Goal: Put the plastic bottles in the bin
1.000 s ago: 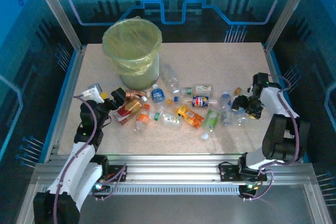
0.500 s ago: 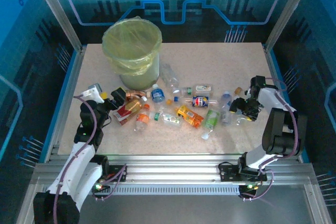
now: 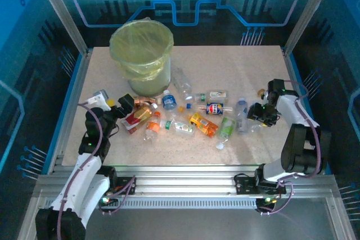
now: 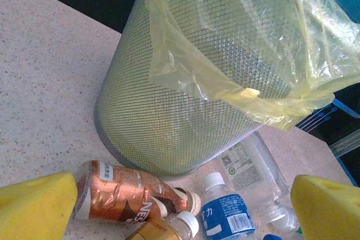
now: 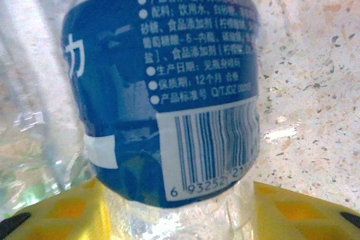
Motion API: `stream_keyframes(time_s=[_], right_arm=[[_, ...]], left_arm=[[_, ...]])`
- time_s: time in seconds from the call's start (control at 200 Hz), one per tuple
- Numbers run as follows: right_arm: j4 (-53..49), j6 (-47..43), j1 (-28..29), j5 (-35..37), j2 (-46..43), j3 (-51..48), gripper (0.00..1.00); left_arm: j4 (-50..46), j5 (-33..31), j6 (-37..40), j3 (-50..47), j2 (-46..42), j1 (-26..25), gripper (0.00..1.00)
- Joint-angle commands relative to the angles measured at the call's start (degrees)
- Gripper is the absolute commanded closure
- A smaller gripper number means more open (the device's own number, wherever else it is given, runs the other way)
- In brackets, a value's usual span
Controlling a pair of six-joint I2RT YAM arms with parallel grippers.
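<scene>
Plastic bottles strew the desk; our right end effector grips a blue-labelled bottle, while the left end effector gapes open. Next, we judge: lift and carry it to the bin.

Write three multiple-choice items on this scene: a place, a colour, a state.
1. The bin stands: A) at the near right corner; B) far left, beyond the bottles; C) in the middle.
2. The label on the bottle between the right fingers is: A) orange; B) green; C) blue.
3. The left fingers are: A) open and empty; B) shut on a bottle; C) shut on nothing.
Key: 1 B, the top view shows it behind the scattered bottles; 2 C, the right wrist view shows blue; 3 A, they stand wide apart.
</scene>
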Motion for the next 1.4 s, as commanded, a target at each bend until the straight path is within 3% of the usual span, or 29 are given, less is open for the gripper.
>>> stream_keyframes(time_s=[0.0, 0.185, 0.39, 0.465, 0.705, 1.051, 1.396], right_arm=[[-3.4, -0.4, 1.8, -1.3, -3.4, 2.9, 0.53], [-4.6, -0.2, 3.6, -1.8, -7.0, 5.6, 0.55], [-4.8, 0.3, 1.9, 0.6, -8.7, 11.4, 0.56], [-4.5, 1.0, -0.3, 2.0, -7.9, 13.9, 0.55], [-2.1, 3.4, -9.5, -3.6, -1.4, 19.1, 0.55], [1.8, 5.2, -15.6, -9.8, 3.3, 17.1, 0.54], [2.7, 4.4, -16.1, -11.6, 3.4, 15.6, 0.54]], left_arm=[[-2.0, -1.3, -1.7, 2.7, -1.1, -0.3, 0.01], [-3.2, -1.8, -3.0, 3.8, -2.5, -0.3, 0.01], [-4.2, -0.4, -2.4, 5.1, -2.5, -0.3, 0.01], [-4.2, -0.2, -2.4, 5.2, -2.4, -0.4, 0.01], [-5.8, 0.9, -1.2, 6.0, -2.4, -0.3, 0.01], [-6.3, 1.6, -0.8, 6.7, -2.3, -0.5, 0.01], [-8.6, 1.6, -2.3, 8.6, -2.1, -0.5, 0.01]])
